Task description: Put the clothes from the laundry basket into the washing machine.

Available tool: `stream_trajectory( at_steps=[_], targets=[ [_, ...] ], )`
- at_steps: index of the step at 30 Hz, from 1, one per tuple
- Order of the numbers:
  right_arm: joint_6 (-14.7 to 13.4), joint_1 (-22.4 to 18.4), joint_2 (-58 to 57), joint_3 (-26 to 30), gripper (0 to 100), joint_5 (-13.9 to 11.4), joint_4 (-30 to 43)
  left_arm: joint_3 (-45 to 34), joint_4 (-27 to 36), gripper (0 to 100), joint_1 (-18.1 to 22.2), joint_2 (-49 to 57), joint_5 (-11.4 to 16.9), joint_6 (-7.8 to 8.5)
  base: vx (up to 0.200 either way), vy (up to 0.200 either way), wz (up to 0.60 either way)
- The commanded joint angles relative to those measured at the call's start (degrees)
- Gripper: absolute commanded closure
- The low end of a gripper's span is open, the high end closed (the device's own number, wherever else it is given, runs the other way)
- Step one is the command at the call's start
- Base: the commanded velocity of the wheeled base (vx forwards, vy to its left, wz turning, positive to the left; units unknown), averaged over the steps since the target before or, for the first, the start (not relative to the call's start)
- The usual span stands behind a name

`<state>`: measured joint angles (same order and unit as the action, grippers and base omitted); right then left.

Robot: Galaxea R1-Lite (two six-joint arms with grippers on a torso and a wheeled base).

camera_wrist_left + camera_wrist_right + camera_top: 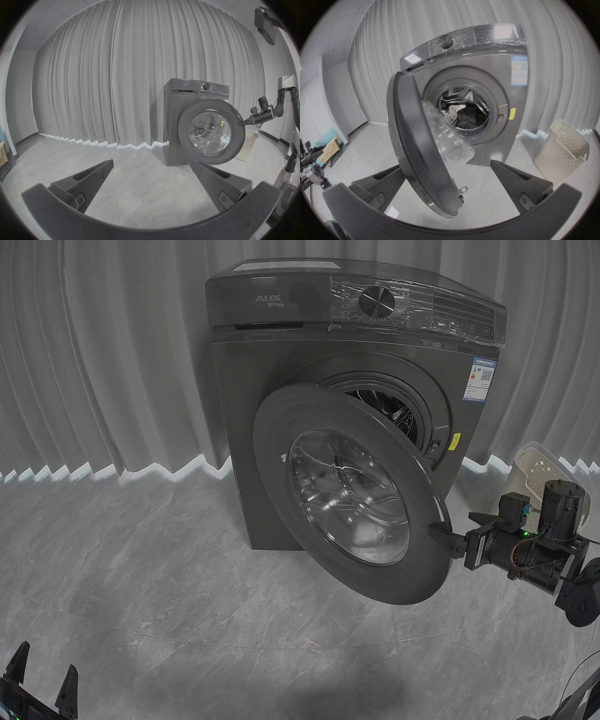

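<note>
Low in front of the washing machine [269, 365], the left gripper [47, 660] hangs spread and empty, while the right gripper [454, 522], also spread, straddles the free rim of the machine's half-open door [350, 490]. To swing that door well, I judge, it should press on the rim and follow the hinge's arc, not a straight line. Dark clothes [464, 115] lie inside the machine's drum, the laundry basket [531, 468] leans just right of the machine, and a grey tiled floor [156, 552] and pleated curtain [94, 365] run beneath and behind it.
</note>
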<state>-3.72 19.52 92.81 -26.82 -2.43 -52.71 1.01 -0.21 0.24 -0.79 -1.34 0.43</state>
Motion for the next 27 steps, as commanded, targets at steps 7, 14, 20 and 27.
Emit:
stream_trajectory(
  at_steps=[7,14,20,27],
  targets=[
    [0.5,-11.0,-5.6,0.8,0,1.5,-1.4,-1.0,0.5,0,-0.1,0.8,1.1,0.45,0.0,0.0,0.0],
    [-0.1,-2.7,-9.0,8.2,0,-0.9,-0.3,-1.0,0.4,0,-0.1,0.8,0.9,0.19,0.0,-0.114,0.0],
    [-3.8,1.1,-8.6,10.3,0,-6.9,-0.3,-1.0,0.4,0,-0.1,0.8,1.0,0.19,0.0,-0.2,0.0],
    [-10.9,4.9,-7.9,9.2,0,-9.1,-1.0,-0.9,0.4,0,-0.2,0.8,1.2,0.36,0.0,-0.057,0.0]
  ],
)
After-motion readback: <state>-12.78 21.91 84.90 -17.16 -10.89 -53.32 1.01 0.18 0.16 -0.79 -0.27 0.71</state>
